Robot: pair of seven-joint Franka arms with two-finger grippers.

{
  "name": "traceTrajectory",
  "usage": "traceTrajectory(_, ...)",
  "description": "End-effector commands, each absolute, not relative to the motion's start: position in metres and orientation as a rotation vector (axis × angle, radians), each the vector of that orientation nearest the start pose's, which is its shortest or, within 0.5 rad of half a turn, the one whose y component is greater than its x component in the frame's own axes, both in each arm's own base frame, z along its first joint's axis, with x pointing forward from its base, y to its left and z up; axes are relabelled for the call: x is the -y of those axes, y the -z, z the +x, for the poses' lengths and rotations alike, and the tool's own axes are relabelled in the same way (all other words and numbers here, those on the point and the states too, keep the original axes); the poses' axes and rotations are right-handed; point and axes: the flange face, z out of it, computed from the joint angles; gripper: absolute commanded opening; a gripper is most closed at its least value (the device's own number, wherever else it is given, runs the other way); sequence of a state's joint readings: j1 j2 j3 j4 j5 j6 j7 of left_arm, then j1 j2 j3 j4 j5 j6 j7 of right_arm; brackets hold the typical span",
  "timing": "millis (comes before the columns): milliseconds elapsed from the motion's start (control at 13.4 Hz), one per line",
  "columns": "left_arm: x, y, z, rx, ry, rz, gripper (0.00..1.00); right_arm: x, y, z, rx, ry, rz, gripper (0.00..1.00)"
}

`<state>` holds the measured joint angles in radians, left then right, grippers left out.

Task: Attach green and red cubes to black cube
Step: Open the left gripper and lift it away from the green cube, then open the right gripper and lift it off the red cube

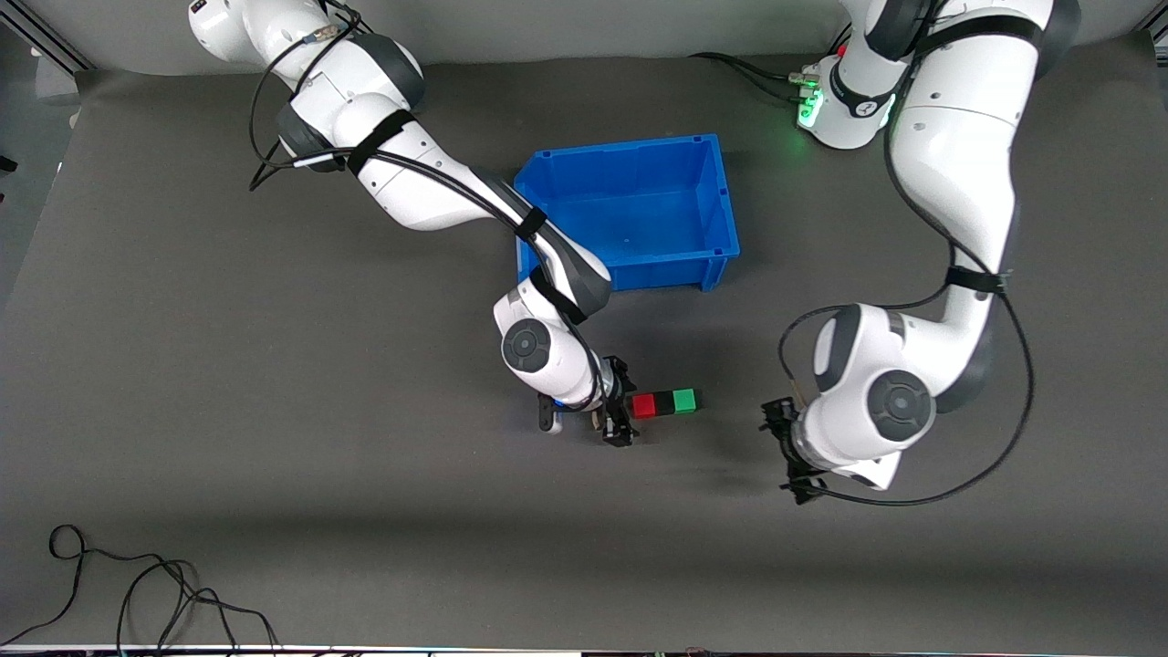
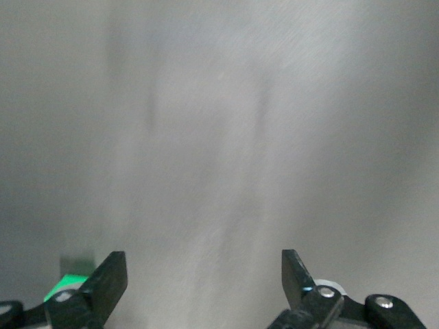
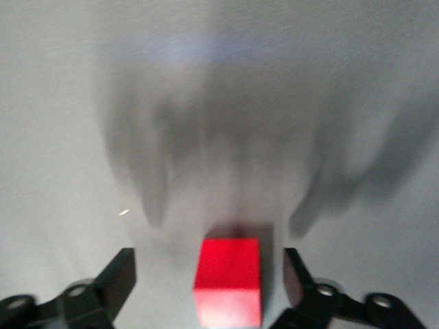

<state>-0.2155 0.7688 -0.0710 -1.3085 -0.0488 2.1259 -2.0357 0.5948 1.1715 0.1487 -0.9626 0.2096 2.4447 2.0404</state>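
Note:
The red cube (image 1: 644, 405), black cube (image 1: 664, 402) and green cube (image 1: 685, 400) lie in one touching row on the grey mat, black in the middle. My right gripper (image 1: 622, 404) is open, low at the red end of the row. In the right wrist view the red cube (image 3: 228, 281) sits between its spread fingers (image 3: 120, 274), with a gap on each side. My left gripper (image 1: 783, 453) is open and empty, apart from the green end, toward the left arm's end of the table. In the left wrist view (image 2: 204, 274) a bit of the green cube (image 2: 68, 281) shows beside one finger.
An empty blue bin (image 1: 620, 151) stands farther from the front camera than the cubes. A loose black cable (image 1: 137, 593) lies near the front edge toward the right arm's end.

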Motion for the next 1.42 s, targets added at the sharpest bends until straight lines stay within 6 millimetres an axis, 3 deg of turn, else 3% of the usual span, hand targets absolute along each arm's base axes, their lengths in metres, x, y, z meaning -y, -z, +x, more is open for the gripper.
traceTrajectory(0,0.162,-0.329,0.731,-2.291,0.072,2.073,1.00,-0.505,-0.235,0.639,-1.907,-0.254,-1.959,1.00)
traceTrajectory(225,0.117,-0.372,0.733,-2.084,0.036,2.321,1.00,-0.466,-0.279,0.650,-1.882,-0.222,-2.037,1.00)
traceTrajectory(374,0.084,-0.410,0.723,-1.907,0.043,2.513,1.00,-0.428,-0.319,0.653,-1.855,-0.235,-2.161,1.00)
traceTrajectory(524,0.054,-0.454,0.709,-1.709,0.055,2.675,1.00,-0.409,-0.359,0.651,-1.865,-0.252,-2.225,1.00)
traceTrajectory(824,0.034,-0.513,0.673,-1.270,0.147,2.997,1.00,-0.375,-0.419,0.652,-1.811,-0.192,-2.306,1.00)
traceTrajectory(899,0.014,-0.529,0.663,-1.193,0.186,3.023,1.00,-0.360,-0.436,0.653,-1.763,-0.175,-2.359,1.00)
traceTrajectory(1048,-0.012,-0.563,0.644,-1.044,0.260,3.064,1.00,-0.338,-0.444,0.647,-1.673,-0.206,-2.547,1.00)
traceTrajectory(1123,-0.017,-0.576,0.636,-0.984,0.317,3.085,1.00,-0.332,-0.442,0.645,-1.651,-0.225,-2.595,1.00)
traceTrajectory(1198,-0.019,-0.589,0.631,-0.959,0.339,3.092,1.00,-0.326,-0.454,0.639,-1.636,-0.217,-2.602,1.00)
traceTrajectory(1348,-0.021,-0.595,0.627,-0.964,0.345,3.095,1.00,-0.302,-0.476,0.625,-1.548,-0.185,-2.661,1.00)
